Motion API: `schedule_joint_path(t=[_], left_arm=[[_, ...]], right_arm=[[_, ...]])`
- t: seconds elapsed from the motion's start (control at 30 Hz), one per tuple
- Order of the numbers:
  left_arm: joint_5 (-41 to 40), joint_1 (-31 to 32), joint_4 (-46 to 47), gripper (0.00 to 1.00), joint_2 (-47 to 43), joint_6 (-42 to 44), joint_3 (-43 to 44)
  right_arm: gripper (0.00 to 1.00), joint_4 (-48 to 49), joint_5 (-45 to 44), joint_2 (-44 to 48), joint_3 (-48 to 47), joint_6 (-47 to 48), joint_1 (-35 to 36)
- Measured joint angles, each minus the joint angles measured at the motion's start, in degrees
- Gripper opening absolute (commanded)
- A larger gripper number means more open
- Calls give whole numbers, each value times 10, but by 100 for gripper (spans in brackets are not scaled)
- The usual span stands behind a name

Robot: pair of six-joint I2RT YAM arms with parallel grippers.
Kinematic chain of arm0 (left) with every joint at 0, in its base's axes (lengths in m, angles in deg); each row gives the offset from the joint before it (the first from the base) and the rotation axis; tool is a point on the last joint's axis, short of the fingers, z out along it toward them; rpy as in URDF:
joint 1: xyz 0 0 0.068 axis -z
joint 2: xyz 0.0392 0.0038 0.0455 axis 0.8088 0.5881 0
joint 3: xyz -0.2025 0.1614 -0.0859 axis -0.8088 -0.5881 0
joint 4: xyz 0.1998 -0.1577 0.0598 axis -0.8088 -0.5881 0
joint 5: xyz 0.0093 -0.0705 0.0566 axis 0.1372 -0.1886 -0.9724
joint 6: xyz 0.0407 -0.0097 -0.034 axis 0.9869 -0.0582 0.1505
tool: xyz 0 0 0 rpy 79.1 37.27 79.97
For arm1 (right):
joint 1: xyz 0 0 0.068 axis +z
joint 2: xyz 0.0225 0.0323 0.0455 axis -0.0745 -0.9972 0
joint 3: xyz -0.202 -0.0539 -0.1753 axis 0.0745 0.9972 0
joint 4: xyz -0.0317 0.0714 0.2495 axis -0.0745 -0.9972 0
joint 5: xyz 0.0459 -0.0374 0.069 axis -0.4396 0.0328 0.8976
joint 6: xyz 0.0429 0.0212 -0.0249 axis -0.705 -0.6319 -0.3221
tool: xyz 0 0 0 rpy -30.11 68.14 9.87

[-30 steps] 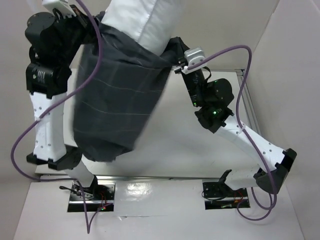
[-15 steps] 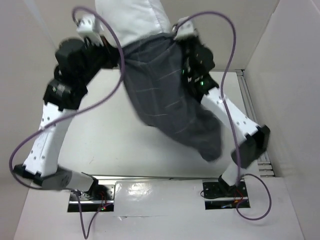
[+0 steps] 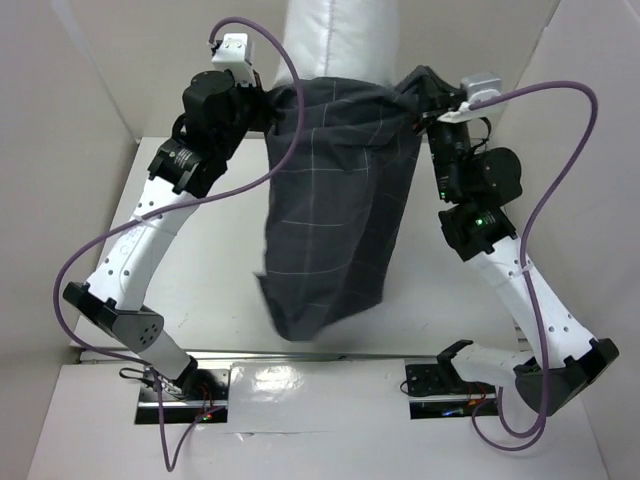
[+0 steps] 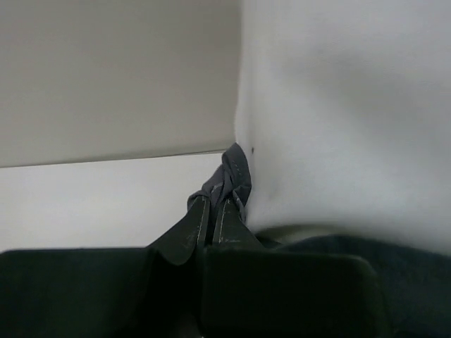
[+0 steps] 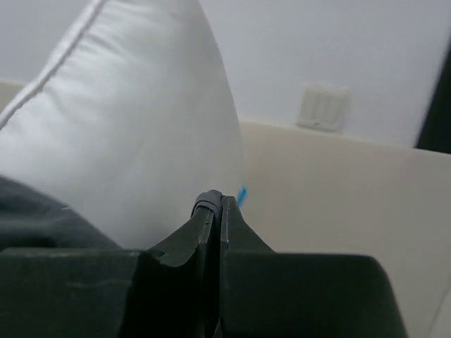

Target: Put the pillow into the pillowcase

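The dark grey checked pillowcase (image 3: pixel 340 210) hangs in the air between both arms, its open mouth at the top. The white pillow (image 3: pixel 340 38) stands out of that mouth, its lower part hidden inside the cloth. My left gripper (image 3: pixel 268 98) is shut on the left edge of the mouth; the left wrist view shows a bunch of grey pillowcase (image 4: pixel 229 176) pinched at the gripper (image 4: pixel 215 204), with the pillow (image 4: pixel 352 113) right beside it. My right gripper (image 3: pixel 425 100) is shut on the right edge of the mouth, a fold of pillowcase (image 5: pixel 206 201) between its tips (image 5: pixel 215 208), the pillow (image 5: pixel 134 134) just left.
White walls (image 3: pixel 70 100) enclose the white table (image 3: pixel 215 260) on the left, back and right. The pillowcase bottom hangs just above the table near the front rail (image 3: pixel 320 355). A purple cable (image 3: pixel 100 250) loops off each arm.
Both arms swung the hanging pillowcase first right, then back to the middle. It now hangs straighter. Both grips have held throughout.
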Motion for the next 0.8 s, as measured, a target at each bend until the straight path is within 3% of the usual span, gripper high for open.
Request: schedule_joint_path(t=[0.23,0.47,0.6,0.73,0.8], left_arm=[[-55,-20,-4,0,0,14,-26],[-68,-25,32,0,-11,12,-39],[-63,-3,76,0,-98,16,-144],[-35,53,158,0,-297,43,-347],[-37,67,159,0,-339,56,-355]], right_arm=[[0,-34,69,-3,7,-11,58],[0,-18,35,-7,7,42,76],[0,32,23,-5,32,92,77],[0,128,57,49,148,162,80],[0,190,65,40,160,213,82]])
